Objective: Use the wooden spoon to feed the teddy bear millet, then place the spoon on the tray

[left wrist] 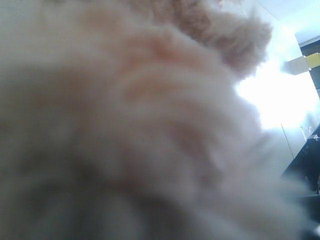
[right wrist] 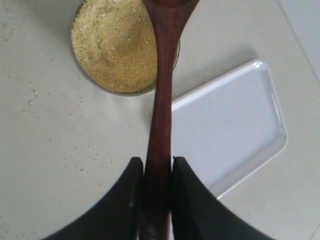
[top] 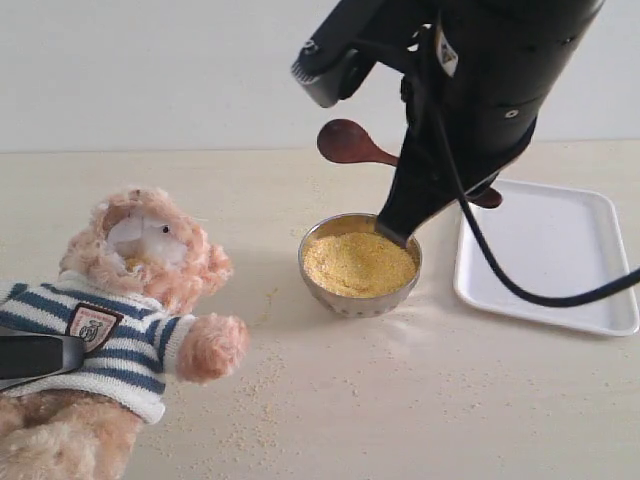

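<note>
The right fingers (right wrist: 127, 195) clamp the wooden spoon (top: 345, 140), raised over the millet (top: 358, 263). The left fingers (top: 40, 357) meet the teddy bear (top: 150, 250); whether they grip it, I cannot tell.

A lab-like setup: bare beige tabletop (top: 450, 400) against a plain white wall (top: 150, 70).

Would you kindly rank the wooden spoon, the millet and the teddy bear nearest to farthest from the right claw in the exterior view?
1. wooden spoon, held in the right claw.
2. millet, just below it.
3. teddy bear, far left.
</note>
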`<act>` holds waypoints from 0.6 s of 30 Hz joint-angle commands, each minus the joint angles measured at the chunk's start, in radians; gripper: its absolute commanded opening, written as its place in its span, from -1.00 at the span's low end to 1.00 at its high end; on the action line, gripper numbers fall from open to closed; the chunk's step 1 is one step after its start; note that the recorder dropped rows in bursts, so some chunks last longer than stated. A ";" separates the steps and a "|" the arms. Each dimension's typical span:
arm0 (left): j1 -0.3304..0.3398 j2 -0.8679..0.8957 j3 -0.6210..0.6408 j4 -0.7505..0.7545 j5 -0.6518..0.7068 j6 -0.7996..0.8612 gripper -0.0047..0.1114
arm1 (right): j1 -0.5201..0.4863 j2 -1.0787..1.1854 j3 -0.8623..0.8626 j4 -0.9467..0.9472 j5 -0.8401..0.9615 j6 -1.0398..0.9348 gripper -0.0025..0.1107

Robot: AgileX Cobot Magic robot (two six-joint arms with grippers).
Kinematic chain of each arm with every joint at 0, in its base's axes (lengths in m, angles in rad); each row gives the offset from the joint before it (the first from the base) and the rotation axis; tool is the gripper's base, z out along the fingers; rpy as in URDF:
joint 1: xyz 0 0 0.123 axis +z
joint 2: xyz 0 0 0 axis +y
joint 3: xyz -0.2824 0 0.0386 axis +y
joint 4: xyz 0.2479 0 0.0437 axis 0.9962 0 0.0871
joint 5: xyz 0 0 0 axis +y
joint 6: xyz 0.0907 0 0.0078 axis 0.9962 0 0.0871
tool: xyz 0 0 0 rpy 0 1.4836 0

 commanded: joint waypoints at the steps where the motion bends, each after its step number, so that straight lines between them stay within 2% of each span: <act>1: 0.004 -0.007 0.001 -0.023 0.022 0.005 -0.83 | -0.074 0.058 0.002 0.054 0.030 -0.113 -0.94; 10: 0.004 -0.007 0.001 -0.023 0.022 0.005 -0.83 | -0.078 0.237 0.002 -0.012 0.030 -0.182 -0.94; 15: 0.004 -0.007 0.001 -0.023 0.022 0.005 -0.83 | -0.036 0.299 0.002 -0.264 0.030 -0.085 -0.94; 18: 0.004 -0.007 0.001 -0.023 0.022 0.005 -0.83 | -0.004 0.309 0.002 -0.343 0.030 -0.070 -0.94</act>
